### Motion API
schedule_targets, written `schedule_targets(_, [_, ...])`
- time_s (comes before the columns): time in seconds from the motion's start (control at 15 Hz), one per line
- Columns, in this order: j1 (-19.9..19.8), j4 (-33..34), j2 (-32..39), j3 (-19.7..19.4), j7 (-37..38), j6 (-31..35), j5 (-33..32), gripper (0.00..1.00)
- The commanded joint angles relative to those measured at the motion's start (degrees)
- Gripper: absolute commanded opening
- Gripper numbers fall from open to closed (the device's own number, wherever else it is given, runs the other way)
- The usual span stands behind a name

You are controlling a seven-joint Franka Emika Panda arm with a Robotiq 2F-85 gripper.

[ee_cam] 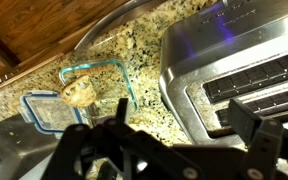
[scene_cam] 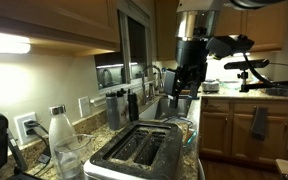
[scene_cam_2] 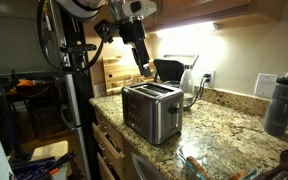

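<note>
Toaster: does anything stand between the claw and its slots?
Nothing visible does. The open claw hangs in free air a little above the toaster, apart from it. The glass container lies off to the side on the counter.

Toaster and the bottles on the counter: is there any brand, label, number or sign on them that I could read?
No text can be read in any view.
On the toaster: plain brushed metal, no brand visible.
On the dark bottle: too blurred to tell whether it has a label.
On the clear bottle: nothing legible, too small and dim.
</note>
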Motion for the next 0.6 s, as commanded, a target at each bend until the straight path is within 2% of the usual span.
schedule_targets(0.0, [-1.63,0.16,-0.34,-0.10,1.94,-0.75,-2.15,1.00])
schedule_targets(0.53, [-6.48,1.28,1.14,-2.87,-0.23,-0.54,-7.86,1.00])
